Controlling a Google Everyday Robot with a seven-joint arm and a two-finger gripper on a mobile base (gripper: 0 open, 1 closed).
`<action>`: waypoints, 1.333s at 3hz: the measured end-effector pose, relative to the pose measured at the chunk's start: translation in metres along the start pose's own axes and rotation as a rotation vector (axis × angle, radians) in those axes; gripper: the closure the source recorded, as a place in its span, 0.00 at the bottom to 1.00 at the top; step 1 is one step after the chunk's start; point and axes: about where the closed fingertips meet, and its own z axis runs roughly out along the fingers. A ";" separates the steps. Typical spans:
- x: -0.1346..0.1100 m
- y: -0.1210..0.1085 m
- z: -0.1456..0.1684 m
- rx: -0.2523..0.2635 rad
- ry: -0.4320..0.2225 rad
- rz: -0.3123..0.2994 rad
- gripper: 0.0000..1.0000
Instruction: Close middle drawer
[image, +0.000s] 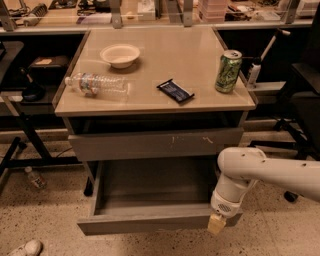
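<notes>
The middle drawer (150, 224) is pulled far out below the tabletop; its plain grey front faces me and its inside looks empty. My gripper (216, 225) hangs from the white arm (260, 172) at the right end of that drawer front, in front of its face. Whether it touches the front I cannot tell. Above it, the taller grey front with pale scratch marks (155, 144) sits slightly out from the cabinet.
On the tabletop (150, 65) lie a white bowl (120, 54), a plastic bottle (97, 84) on its side, a dark snack bar (175, 91) and a green can (228, 71). Desk legs stand at left, a chair base (287, 145) at right, and a small bottle (35, 177) lies on the floor.
</notes>
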 end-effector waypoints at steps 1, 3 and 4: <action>0.003 -0.020 0.021 -0.029 0.004 0.043 1.00; 0.006 -0.076 0.047 0.018 -0.028 0.120 1.00; 0.006 -0.075 0.047 0.018 -0.028 0.120 0.81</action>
